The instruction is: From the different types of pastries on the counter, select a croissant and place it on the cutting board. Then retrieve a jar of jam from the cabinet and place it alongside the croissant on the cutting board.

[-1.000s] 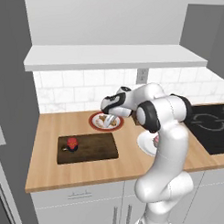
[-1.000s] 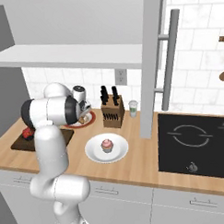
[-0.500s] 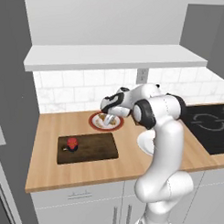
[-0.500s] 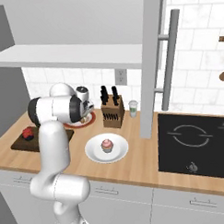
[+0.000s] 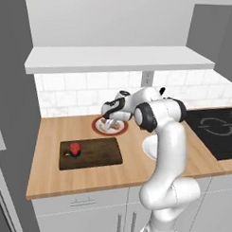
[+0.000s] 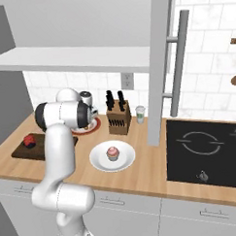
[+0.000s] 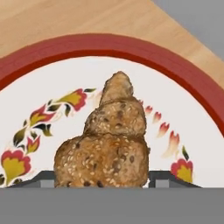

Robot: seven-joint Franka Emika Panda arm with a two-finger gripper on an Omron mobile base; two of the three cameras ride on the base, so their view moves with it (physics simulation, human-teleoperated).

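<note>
Slippage is our concern: gripper [image 7: 101, 181] fingers stand apart astride the croissant [image 7: 107, 140] mid-plate [image 7: 192, 94], and we judge an off-centre close could roll it toward the rim.

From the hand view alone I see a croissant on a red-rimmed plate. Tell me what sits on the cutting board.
Observer: A small red jar of jam stands on the cutting board, toward its left end in the left base view.
Operator: Report where the board lies from the plate.
Observer: The red-rimmed plate lies behind the board, nearer the tiled wall.
Operator: Name the other pastry.
Observer: A pink-frosted cupcake sits on a white plate in front of the knife block.
</note>
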